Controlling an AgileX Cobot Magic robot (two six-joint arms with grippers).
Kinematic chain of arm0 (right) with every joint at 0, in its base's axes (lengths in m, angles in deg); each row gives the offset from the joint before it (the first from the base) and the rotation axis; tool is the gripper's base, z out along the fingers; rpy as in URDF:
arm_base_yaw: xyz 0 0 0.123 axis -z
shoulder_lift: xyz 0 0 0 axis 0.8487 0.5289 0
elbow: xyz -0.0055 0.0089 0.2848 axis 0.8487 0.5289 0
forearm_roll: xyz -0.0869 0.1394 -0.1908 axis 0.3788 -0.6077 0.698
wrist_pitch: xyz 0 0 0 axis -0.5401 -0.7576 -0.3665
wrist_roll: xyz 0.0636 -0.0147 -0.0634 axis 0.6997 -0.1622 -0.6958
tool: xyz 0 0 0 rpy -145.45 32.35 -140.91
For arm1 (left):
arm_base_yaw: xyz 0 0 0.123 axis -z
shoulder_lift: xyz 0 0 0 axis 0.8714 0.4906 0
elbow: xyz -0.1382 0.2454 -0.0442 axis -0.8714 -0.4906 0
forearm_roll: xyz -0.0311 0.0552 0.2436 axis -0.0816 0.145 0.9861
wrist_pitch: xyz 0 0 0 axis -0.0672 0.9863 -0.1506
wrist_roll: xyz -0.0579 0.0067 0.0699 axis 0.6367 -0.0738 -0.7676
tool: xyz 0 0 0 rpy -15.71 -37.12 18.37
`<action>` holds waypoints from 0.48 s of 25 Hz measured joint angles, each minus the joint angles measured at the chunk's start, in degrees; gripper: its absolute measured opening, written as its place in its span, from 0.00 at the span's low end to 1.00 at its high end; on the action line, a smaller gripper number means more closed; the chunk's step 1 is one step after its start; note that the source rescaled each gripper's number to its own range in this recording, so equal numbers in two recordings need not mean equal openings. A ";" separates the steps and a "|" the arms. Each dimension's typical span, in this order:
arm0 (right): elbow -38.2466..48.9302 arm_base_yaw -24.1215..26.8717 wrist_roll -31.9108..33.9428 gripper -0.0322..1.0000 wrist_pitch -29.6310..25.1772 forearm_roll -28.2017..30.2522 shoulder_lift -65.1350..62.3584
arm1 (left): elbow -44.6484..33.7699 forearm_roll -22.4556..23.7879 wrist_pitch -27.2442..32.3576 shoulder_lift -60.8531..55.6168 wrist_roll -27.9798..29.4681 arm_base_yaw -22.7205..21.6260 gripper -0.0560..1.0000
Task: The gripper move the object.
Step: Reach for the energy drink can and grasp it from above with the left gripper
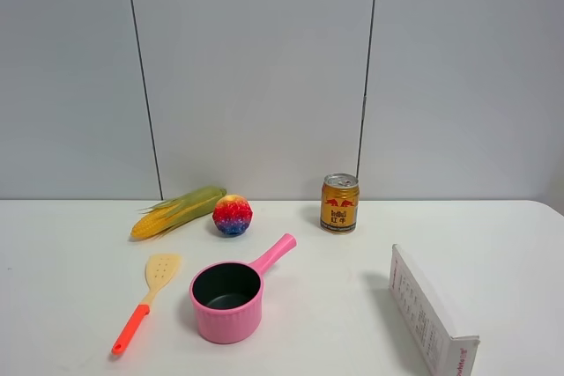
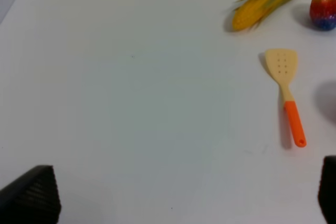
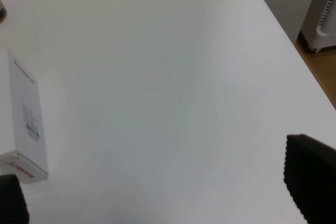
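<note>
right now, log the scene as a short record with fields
can: upright at the back, right of ball, not gripped
ball: between corn and can
pan: front centre, empty, handle pointing back-right
spatula: left of pan
box: front right
left gripper: open, empty
right gripper: open, empty, box close by

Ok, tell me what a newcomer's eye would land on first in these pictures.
The bright pink saucepan at the front centre of the white table catches the eye first, its handle pointing back and to the right. Behind it, near the wall, sit the rainbow-coloured ball and, further right, the gold can, upright. A spatula with an orange handle lies left of the pan.
</note>
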 joint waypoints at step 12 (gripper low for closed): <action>0.00 0.00 0.00 1.00 0.00 0.00 0.00 | 0.00 0.00 0.00 0.00 0.00 0.00 1.00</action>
